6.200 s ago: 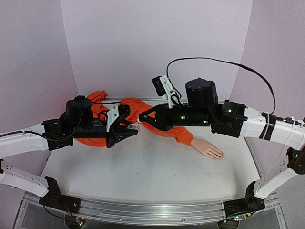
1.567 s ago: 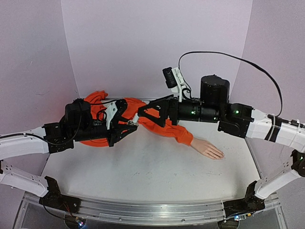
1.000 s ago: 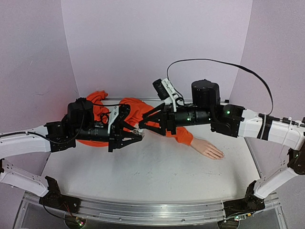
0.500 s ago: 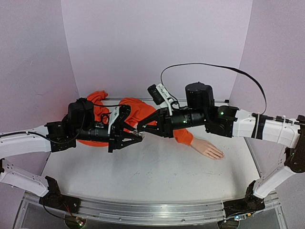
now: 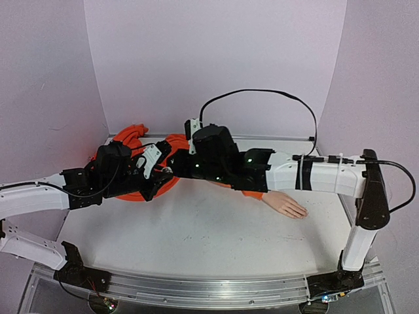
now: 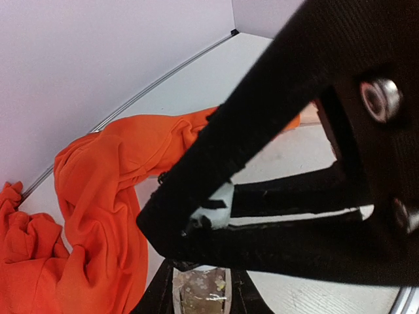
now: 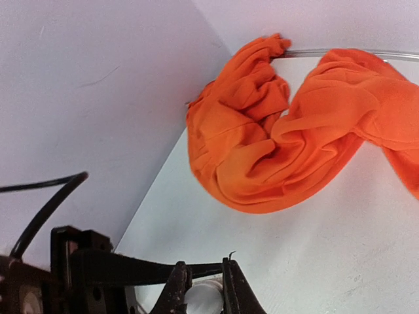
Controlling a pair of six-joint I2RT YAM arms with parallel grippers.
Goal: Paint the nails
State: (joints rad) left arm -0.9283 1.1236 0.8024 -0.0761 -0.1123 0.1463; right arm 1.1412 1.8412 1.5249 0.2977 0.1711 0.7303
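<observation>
The left gripper (image 5: 159,175) is clasping the small clear bottle (image 6: 200,289), the right gripper (image 7: 203,288) is seemingly pinching its cap (image 7: 199,294), and the mannequin hand (image 5: 283,203) is lying well apart with its nails (image 5: 302,212) waiting untouched.

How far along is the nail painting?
No paint shows yet: the mannequin hand lies apart from both end effectors. In hand: the left end effector holds a small bottle while the right end effector seems to pinch its white cap. Left: opening it and painting every nail.
</observation>
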